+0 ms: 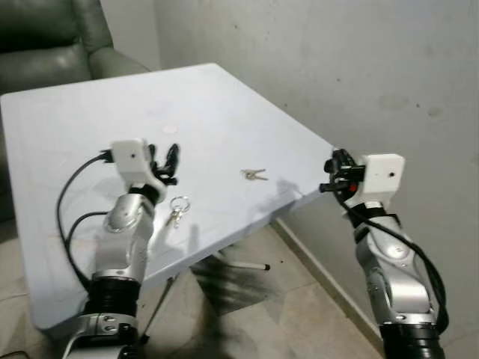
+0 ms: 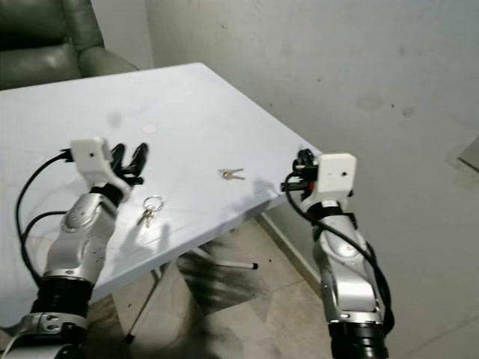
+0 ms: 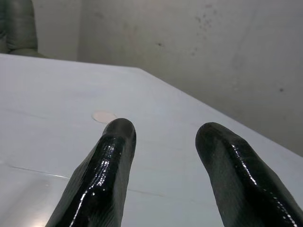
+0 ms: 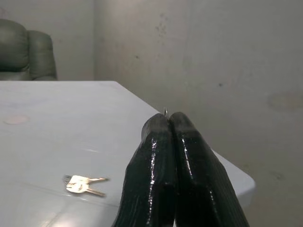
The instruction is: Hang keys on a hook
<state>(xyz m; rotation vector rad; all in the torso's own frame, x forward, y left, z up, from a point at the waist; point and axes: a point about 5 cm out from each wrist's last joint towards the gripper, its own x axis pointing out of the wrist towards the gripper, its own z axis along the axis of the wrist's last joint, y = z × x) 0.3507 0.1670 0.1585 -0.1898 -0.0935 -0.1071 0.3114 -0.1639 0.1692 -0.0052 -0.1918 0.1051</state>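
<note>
The white surface (image 1: 224,112) carries two sets of keys. A small pair of keys (image 1: 254,175) lies near its right edge. A key ring with keys (image 1: 178,209) lies near the front edge, just beside the left pincer (image 1: 166,163), whose fingers are spread. The right pincer (image 4: 170,124), off the right corner, is pressed together, with a tiny metal ring (image 4: 165,111) at its tips.

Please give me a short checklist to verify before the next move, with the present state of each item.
1. Left end effector open: ok.
2. Keys on ring lie free on table, beside the left end effector: ok.
3. Second keys lie free near the table edge: ok.
4. Right end effector open: not ok, shut.
5. Thin metal tip between its fingertips, identity: cannot tell.
6. Hook located: cannot tell.
</note>
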